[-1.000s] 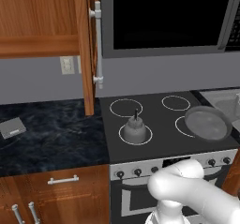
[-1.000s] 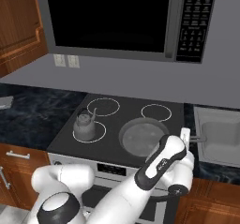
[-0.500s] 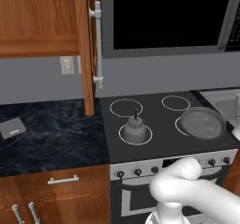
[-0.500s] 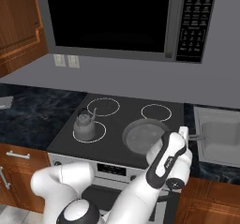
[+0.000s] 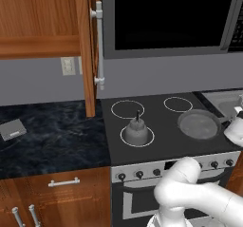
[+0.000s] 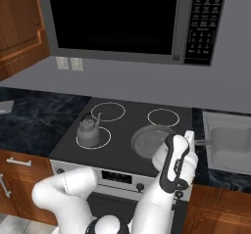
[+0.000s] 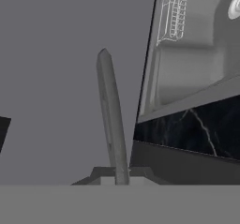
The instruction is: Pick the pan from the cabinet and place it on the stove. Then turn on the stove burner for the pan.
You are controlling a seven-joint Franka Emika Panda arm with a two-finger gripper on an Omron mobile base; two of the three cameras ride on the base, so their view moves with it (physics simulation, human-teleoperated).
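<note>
The dark-grey pan (image 5: 199,124) (image 6: 148,141) lies flat on the front right of the black glass stove (image 5: 161,119) (image 6: 128,125), covering that burner ring. Its thin grey handle (image 7: 111,115) (image 6: 205,142) runs right, toward the sink. My gripper (image 5: 233,127) (image 6: 190,139) is at the stove's right edge, shut on the handle near the pan. The cabinet (image 5: 38,17) on the upper left has its door (image 5: 88,45) standing open. Black knobs (image 5: 156,172) (image 6: 140,186) line the silver front panel.
A small grey kettle (image 5: 136,130) (image 6: 88,128) sits on the front left ring. The two rear rings (image 5: 127,108) (image 6: 163,117) are bare. A sink (image 6: 230,140) (image 7: 197,73) lies right of the stove, a microwave (image 5: 166,17) hangs above, and a flat grey object (image 5: 12,128) rests on the left counter.
The pan has come down from a tilted, raised pose to lie flat on the front right ring. My hand has sunk with it at the stove's right edge.
</note>
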